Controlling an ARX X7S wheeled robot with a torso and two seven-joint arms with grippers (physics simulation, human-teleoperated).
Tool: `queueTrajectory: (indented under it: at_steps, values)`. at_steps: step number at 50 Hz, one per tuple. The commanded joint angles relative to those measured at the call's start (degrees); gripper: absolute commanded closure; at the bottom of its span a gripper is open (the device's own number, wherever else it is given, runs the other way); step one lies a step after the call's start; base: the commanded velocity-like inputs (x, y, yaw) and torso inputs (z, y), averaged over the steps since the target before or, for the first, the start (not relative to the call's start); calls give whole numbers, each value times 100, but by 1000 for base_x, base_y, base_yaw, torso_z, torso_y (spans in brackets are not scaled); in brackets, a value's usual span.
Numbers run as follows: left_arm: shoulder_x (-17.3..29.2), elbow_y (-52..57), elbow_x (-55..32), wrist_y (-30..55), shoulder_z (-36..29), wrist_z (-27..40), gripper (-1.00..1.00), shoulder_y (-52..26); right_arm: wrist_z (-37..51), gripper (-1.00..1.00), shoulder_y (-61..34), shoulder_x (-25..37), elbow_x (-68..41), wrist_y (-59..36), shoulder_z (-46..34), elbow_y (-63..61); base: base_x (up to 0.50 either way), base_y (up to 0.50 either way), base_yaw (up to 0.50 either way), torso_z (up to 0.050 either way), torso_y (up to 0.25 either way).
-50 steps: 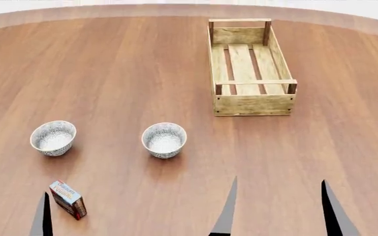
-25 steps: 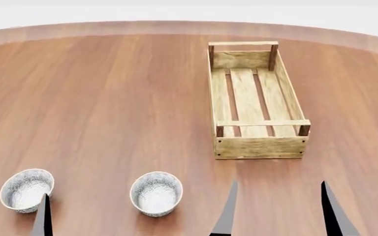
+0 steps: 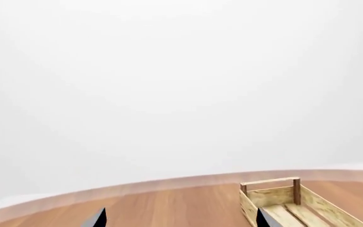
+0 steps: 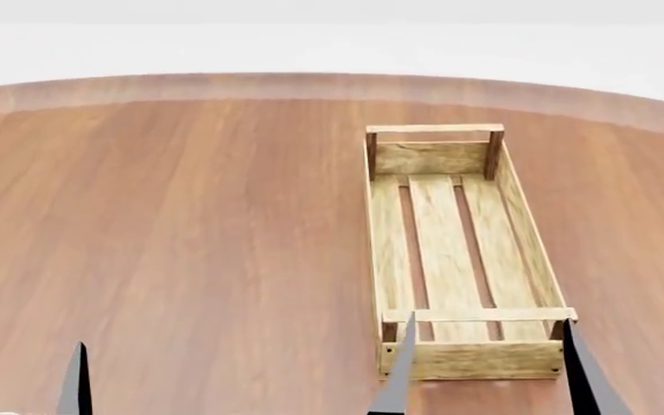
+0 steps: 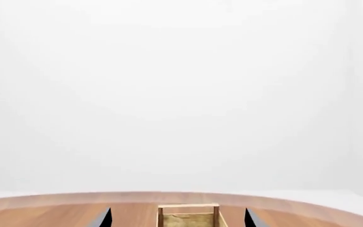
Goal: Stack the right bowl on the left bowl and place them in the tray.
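Note:
The tray (image 4: 392, 251), a light-wood slatted crate with dark corner posts, lies empty on the round wooden table (image 4: 194, 225), right of centre. Both bowls are out of view. My right gripper (image 4: 488, 367) is open and empty, and its two dark fingertips frame the tray's near end. In the right wrist view the gripper (image 5: 178, 218) faces the tray (image 5: 188, 207) straight ahead. My left gripper (image 3: 181, 220) is open and empty, with the tray (image 3: 271, 195) off to one side. Only one left finger (image 4: 75, 380) shows in the head view.
The table's curved far edge (image 4: 309, 82) runs across the back, with a plain white background behind it. Bare wood (image 4: 170, 259) lies left of the tray. The small red-and-blue box is out of view.
The head view has tilted up. The two bowls and the small box have slid out at the bottom, and the tray sits lower in the picture. The gripper fingers look unmoved.

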State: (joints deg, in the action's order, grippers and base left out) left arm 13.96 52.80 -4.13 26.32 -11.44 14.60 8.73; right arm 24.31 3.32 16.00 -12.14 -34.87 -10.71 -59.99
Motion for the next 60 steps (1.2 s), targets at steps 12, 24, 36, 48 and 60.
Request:
queueTrajectory:
  at_steps: [12,24,36,48,60]
  values:
    - [-50,-43,-119,-229,188,29,-100,-16,112,-100,-59,160,46,252,-102,198,500,2,0,0,1]
    - [8,-15,-165,-197,147,94,-100,-21,105,-100,68,210,-148,713,-72,311,226,13,0,0,1]
    - [56,-22,-211,-210,132,150,-100,-20,128,-100,116,268,-283,895,-29,353,-83,-459,0,0,0]
    - [104,-2,-245,-177,106,216,-100,-45,179,-100,65,390,-174,998,-191,396,-92,-501,0,0,0]
    - [139,-15,-277,-198,104,256,-100,-47,332,-100,9,495,66,806,-398,376,0,-4,104,0,0]
